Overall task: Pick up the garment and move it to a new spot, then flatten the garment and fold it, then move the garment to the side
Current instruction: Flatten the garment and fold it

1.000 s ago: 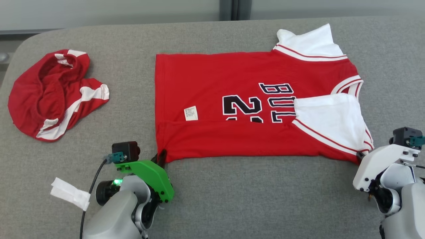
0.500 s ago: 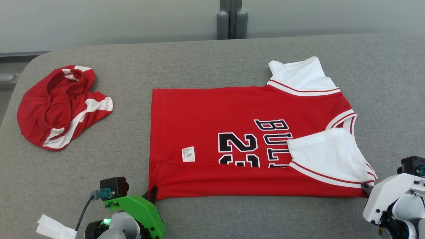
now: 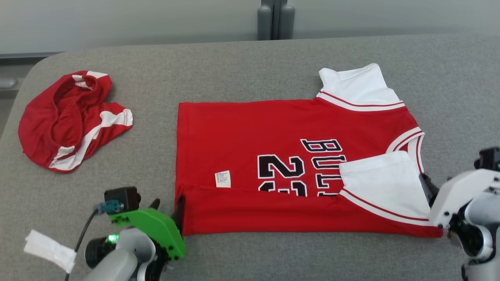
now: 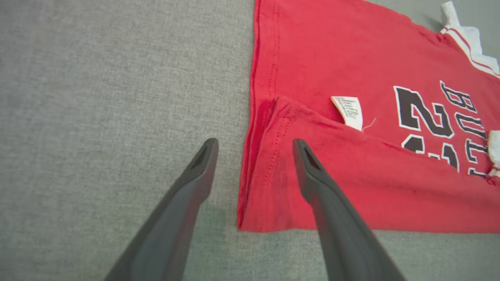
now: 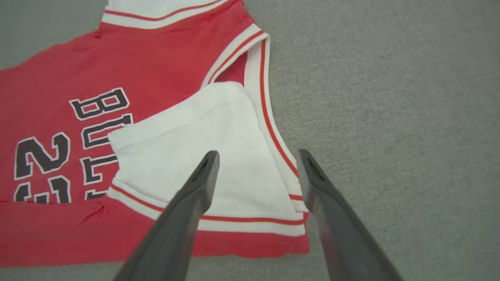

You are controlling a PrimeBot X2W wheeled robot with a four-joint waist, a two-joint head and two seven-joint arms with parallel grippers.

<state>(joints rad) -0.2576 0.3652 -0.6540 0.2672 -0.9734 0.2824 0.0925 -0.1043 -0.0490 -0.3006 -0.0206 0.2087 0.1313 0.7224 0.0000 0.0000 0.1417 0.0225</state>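
The garment (image 3: pixel 273 148), a red jersey with white sleeves and black lettering, lies flat on the grey table, its near strip folded up over the front. My left gripper (image 3: pixel 168 205) is open at the near left corner. In the left wrist view the left gripper (image 4: pixel 254 144) straddles the edge of the garment (image 4: pixel 351 58), one finger over cloth, one over bare table. My right gripper (image 3: pixel 429 191) is open at the near right corner. In the right wrist view the right gripper (image 5: pixel 258 154) spans the folded white sleeve (image 5: pixel 218 156) of the garment (image 5: pixel 58 70).
A crumpled red-and-white piece of clothing (image 3: pixel 70 121) lies at the table's left. A white tag (image 3: pixel 49 246) hangs by my left arm's cable. The grey table (image 3: pixel 242 70) has bare room behind the garment and along its near edge; a grey post (image 3: pixel 275 19) stands behind.
Both grippers have opened and let go of the garment's near corners, which now rest on the table. The head camera tilted, shifting the whole picture.
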